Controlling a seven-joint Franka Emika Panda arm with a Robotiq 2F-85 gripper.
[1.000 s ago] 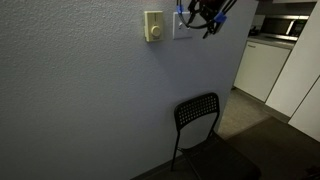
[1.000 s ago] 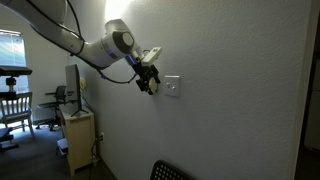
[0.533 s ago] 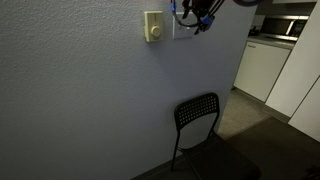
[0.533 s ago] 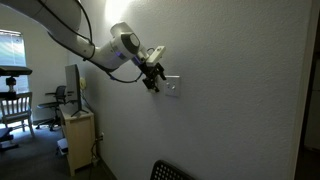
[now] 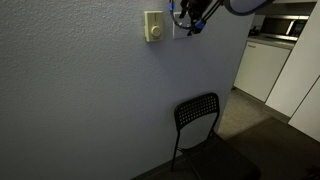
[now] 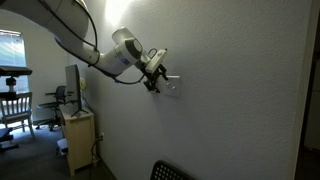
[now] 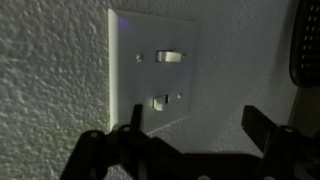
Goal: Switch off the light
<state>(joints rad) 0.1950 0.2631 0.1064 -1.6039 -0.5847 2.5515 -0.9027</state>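
Wrist view, close up: one white switch plate [image 7: 150, 60] on the textured wall [image 7: 50, 90]. It carries two small raised pieces, one above the other, too blurred to tell how they are set. Only this view shows the plate's face close up.

The gripper [image 7: 190, 145] comes in from the bottom edge. Its two dark fingers [image 7: 110, 150] are spread wide, nothing between them. A thin dark tip reaches the lower part of the plate; I cannot tell tip from shadow, or whether it touches.

In an exterior view the arm [image 6: 125, 50] sweeps in from the upper corner and the gripper [image 6: 157, 83] is close to the switch plate [image 6: 173, 87]. From here the plate's two switches show only faintly.

In an exterior view from along the wall, the gripper [image 5: 190, 20] covers most of the switch plate. One cream plate [image 5: 153, 26] with a round knob sits just beside it, level with it.

Room to move:
- Bare wall runs below the plates, down to one black chair [image 5: 200, 115] standing against it.
- Past the gripper, away from the cream plate, the wall ends at a corner, with white cabinets [image 5: 262, 65] beyond.
- A low wooden cabinet [image 6: 78, 135] with one monitor [image 6: 72, 85] stands well apart, under the arm.
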